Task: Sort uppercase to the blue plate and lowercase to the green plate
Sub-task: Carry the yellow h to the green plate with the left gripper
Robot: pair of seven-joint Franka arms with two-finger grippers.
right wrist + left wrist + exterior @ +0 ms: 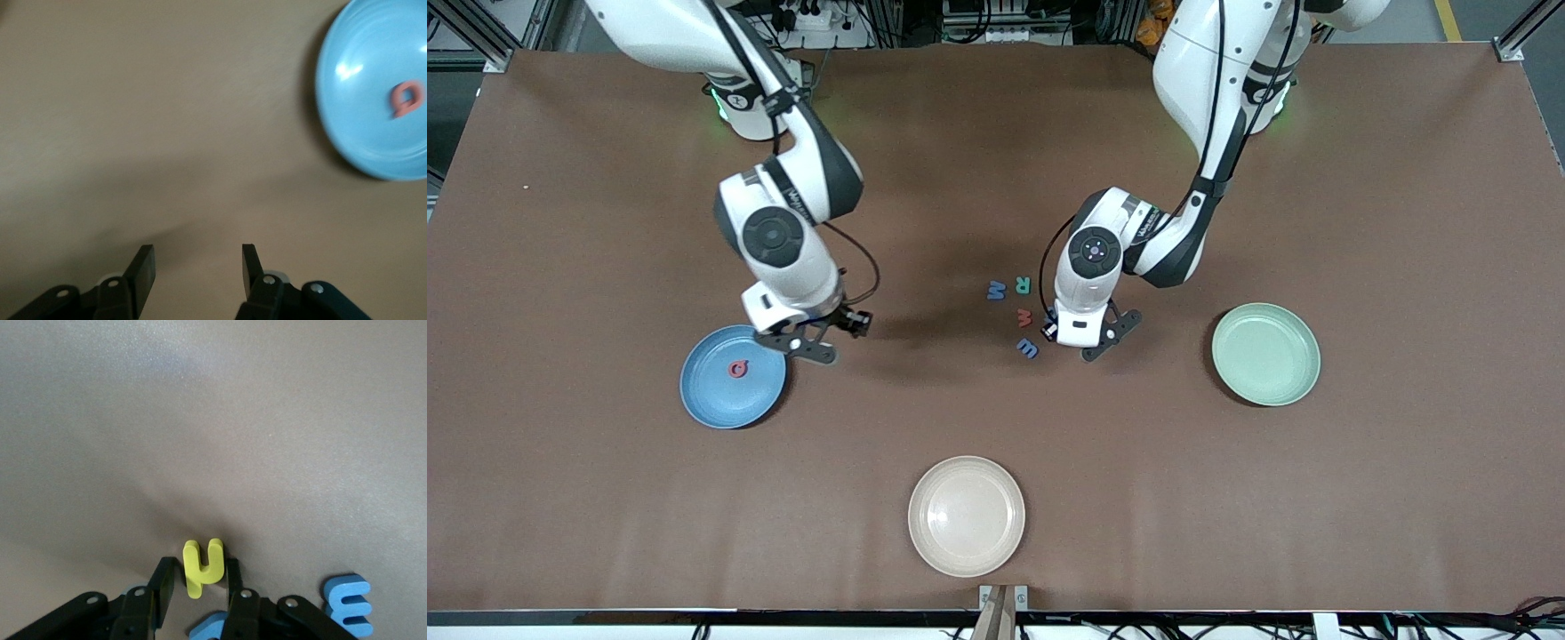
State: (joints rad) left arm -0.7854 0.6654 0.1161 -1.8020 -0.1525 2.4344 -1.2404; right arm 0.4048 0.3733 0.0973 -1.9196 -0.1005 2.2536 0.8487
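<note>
My left gripper (1080, 338) is down at the table among the loose letters. Its open jaws stand narrowly round a yellow lowercase letter (202, 568) lying flat: one finger touches it, with a sliver of gap at the other. A blue lowercase letter (347, 605) lies beside it, and another blue letter (210, 628) shows partly under the gripper (199, 577). A blue W (997, 290), a green R (1023, 284), a red lowercase letter (1025, 316) and a blue one (1028, 348) lie nearby. The blue plate (711, 400) holds a red Q (737, 368). My right gripper (809, 348) hangs open and empty by that plate's rim (347, 127). The green plate (1265, 354) is bare.
A beige plate (967, 516) sits close to the table's front edge, nearer to the front camera than the letters. The brown tabletop (1227, 498) stretches wide around all three plates.
</note>
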